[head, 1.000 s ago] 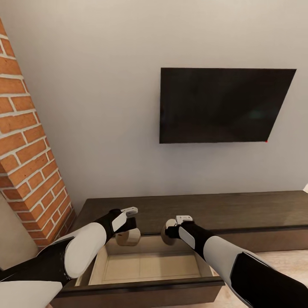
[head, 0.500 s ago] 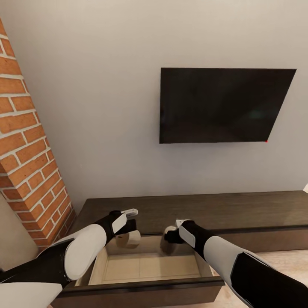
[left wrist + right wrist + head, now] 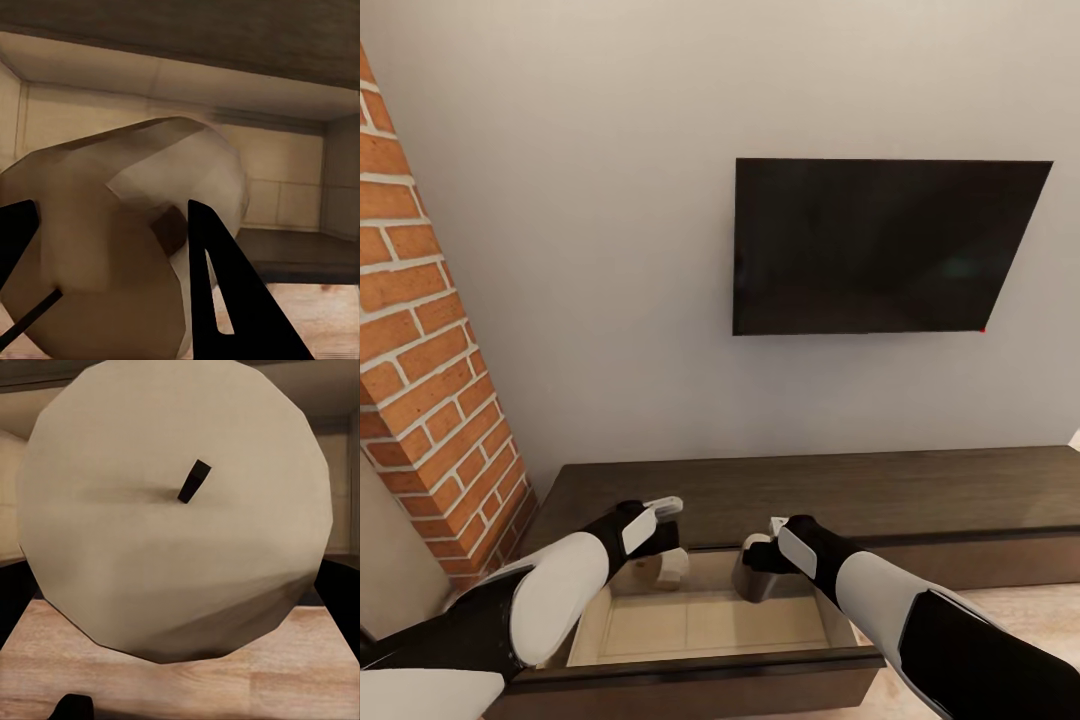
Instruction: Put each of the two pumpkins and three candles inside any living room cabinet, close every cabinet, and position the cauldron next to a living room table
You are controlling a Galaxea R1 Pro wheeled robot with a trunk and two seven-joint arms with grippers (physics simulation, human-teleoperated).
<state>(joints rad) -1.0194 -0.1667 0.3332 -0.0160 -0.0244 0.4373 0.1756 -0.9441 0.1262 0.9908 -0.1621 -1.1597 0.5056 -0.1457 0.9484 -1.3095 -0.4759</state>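
Jaws of both arms clasp candles (image 3: 176, 510) over the open cabinet (image 3: 700, 620) drawer.

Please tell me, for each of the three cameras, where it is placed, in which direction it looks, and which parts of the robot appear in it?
Head view: from the robot's head, looking forward and down at the cabinet, its open drawer and a wall TV; both arms show, left hand and right hand each holding a candle.
Left wrist view: along the left hand into the drawer; dark fingers flank the left candle.
Right wrist view: close on the right candle, wick toward the camera.
Shared: the two candles and the beige drawer interior.
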